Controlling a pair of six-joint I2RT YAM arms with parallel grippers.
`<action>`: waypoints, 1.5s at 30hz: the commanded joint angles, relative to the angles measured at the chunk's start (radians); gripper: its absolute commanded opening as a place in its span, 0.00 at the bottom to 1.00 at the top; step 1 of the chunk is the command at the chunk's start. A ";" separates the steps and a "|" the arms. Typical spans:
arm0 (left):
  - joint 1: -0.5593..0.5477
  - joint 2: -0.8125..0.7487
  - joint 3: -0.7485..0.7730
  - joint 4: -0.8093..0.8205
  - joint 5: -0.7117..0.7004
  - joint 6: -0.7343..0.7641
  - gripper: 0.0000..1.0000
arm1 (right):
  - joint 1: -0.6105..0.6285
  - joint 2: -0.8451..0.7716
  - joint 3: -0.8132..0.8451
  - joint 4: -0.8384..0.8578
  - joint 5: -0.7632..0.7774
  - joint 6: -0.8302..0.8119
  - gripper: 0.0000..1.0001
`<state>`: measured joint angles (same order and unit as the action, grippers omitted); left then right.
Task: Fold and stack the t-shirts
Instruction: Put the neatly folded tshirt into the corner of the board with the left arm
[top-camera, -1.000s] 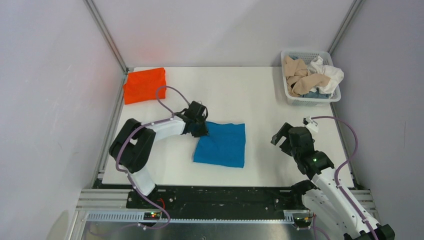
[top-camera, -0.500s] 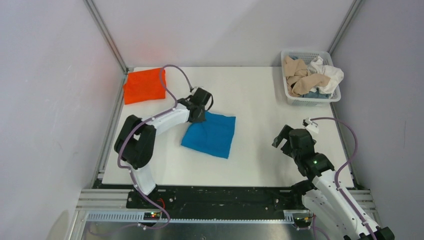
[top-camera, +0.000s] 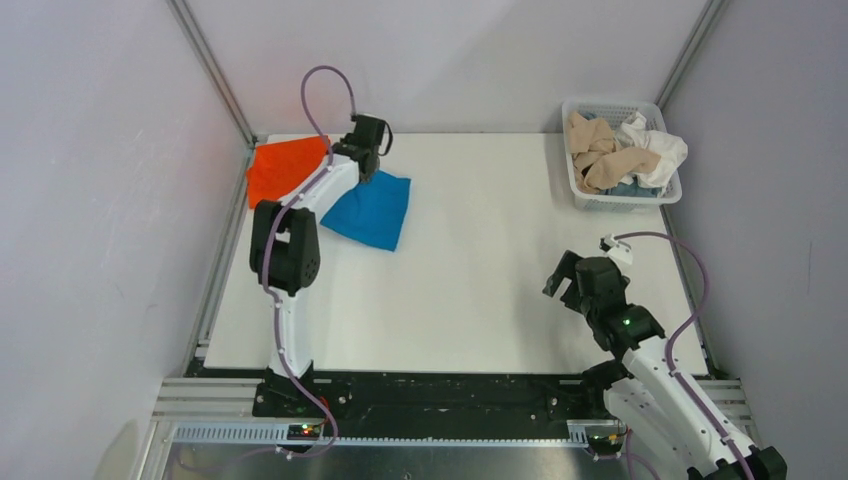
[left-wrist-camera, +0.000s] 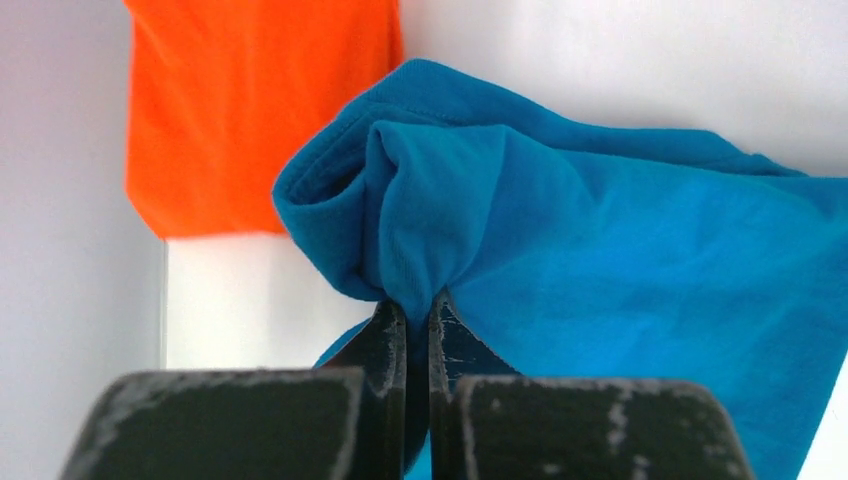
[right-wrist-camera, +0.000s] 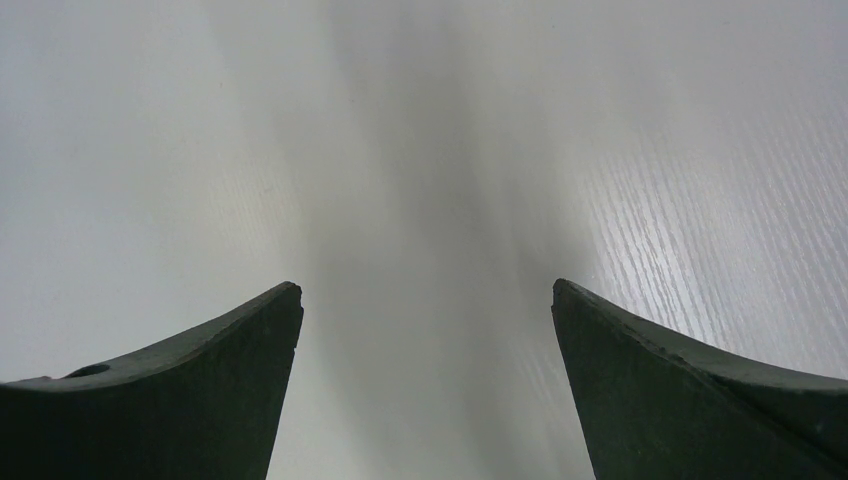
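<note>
Entry one, my left hand (left-wrist-camera: 418, 308) — I see it clamped on a bunched corner of the blue t-shirt (top-camera: 372, 210) at the far left of the counter (top-camera: 480, 280). The rest of the cloth drapes down just beside the folded orange t-shirt (top-camera: 283, 168).

Entry two, my right hand (right-wrist-camera: 425, 300) — fingers spread wide, holding nothing, above the counter at the near right.

Entry three, the basket (top-camera: 625, 203) in the far right corner holds the beige t-shirt (top-camera: 600, 150) and the white t-shirt (top-camera: 660, 148), heaped together.
</note>
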<state>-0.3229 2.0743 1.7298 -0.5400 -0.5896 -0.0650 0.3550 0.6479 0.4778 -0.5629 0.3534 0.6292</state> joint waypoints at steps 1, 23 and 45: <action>0.075 0.063 0.193 0.022 -0.014 0.152 0.00 | 0.003 0.009 -0.009 0.093 -0.018 -0.044 0.99; 0.201 0.168 0.613 0.057 0.050 0.413 0.00 | 0.060 -0.091 -0.168 0.411 -0.068 -0.103 1.00; 0.210 0.061 0.547 0.057 0.052 0.383 0.00 | 0.092 -0.035 -0.168 0.416 0.011 -0.111 0.99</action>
<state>-0.1211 2.1807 2.2818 -0.5308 -0.5198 0.3050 0.4301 0.6041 0.3084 -0.1883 0.3157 0.5373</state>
